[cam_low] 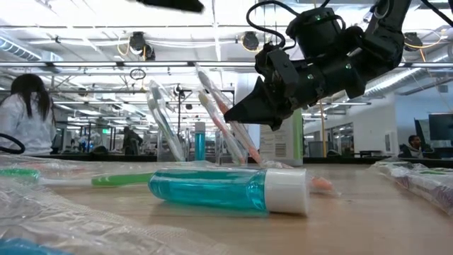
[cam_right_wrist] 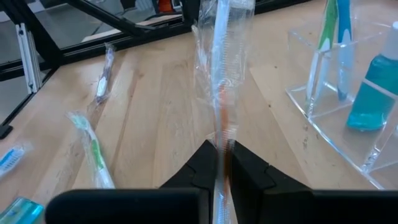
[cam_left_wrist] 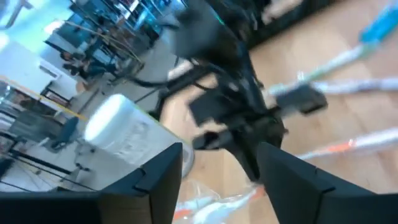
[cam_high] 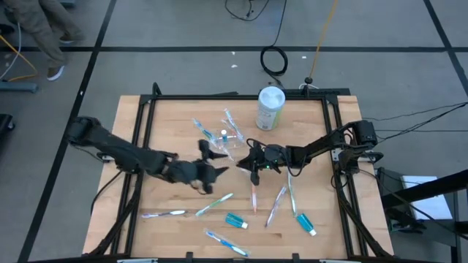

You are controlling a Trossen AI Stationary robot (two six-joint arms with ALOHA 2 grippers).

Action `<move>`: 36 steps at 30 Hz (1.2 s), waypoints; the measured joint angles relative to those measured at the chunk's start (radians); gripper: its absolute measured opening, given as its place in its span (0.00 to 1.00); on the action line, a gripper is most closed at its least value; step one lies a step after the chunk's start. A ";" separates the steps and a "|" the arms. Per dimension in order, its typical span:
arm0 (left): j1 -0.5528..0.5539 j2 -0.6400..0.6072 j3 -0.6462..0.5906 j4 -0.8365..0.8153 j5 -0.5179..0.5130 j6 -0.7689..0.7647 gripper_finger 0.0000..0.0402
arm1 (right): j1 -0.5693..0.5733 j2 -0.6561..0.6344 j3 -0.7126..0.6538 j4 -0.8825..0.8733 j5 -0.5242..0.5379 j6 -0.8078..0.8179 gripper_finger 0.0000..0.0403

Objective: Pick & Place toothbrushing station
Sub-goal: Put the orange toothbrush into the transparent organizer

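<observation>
The right gripper (cam_right_wrist: 221, 163) is pinched on a wrapped orange-handled toothbrush (cam_right_wrist: 221, 93), which stands up between the two dark fingers in the right wrist view. In the high view this gripper (cam_high: 252, 166) sits at the centre of the table (cam_high: 322, 190), its arm reaching in from the right edge.

The left gripper (cam_high: 218, 172) is just left of it, near but apart — its fingers (cam_left_wrist: 158, 180) stand spread with nothing between them.

The clear cup (cam_right_wrist: 339, 118) shows at the right of the right wrist view, holding brushes and a blue tube (cam_right_wrist: 373, 87). In the high view it lies just above and between the two grippers, hard to make out.

Other brushes lie scattered over the lower half of the table in the high view: one at lower left (cam_high: 164, 214), one near bottom centre (cam_high: 225, 243), several right of centre (cam_high: 278, 204). Two more blue tubes lie there — one at lower centre (cam_high: 235, 220), one at lower right (cam_high: 306, 223).

A white-and-green canister (cam_high: 270, 108) stands near the table's upper edge. A person (cam_low: 25, 117) shows at the left of the low view, beyond the table.
</observation>
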 joint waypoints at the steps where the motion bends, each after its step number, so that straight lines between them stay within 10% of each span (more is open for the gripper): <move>1: -0.001 -0.041 0.000 -0.034 0.003 -0.032 0.55 | 0.001 0.000 0.000 0.004 -0.001 -0.005 0.05; 9: 0.106 -0.258 -0.080 -0.239 0.277 -0.256 0.57 | 0.002 0.000 0.000 0.086 -0.095 -0.015 0.05; 16: 0.199 -0.273 -0.336 0.166 0.400 -0.262 0.57 | 0.013 0.000 0.000 0.183 -0.184 -0.074 0.05; 25: 0.253 -0.134 -0.490 0.628 0.603 -0.451 0.57 | 0.022 0.000 0.000 0.253 -0.084 -0.179 0.05; 36: 0.270 0.098 -0.366 0.754 0.552 -0.521 0.57 | 0.018 0.000 0.000 0.261 -0.051 -0.209 0.05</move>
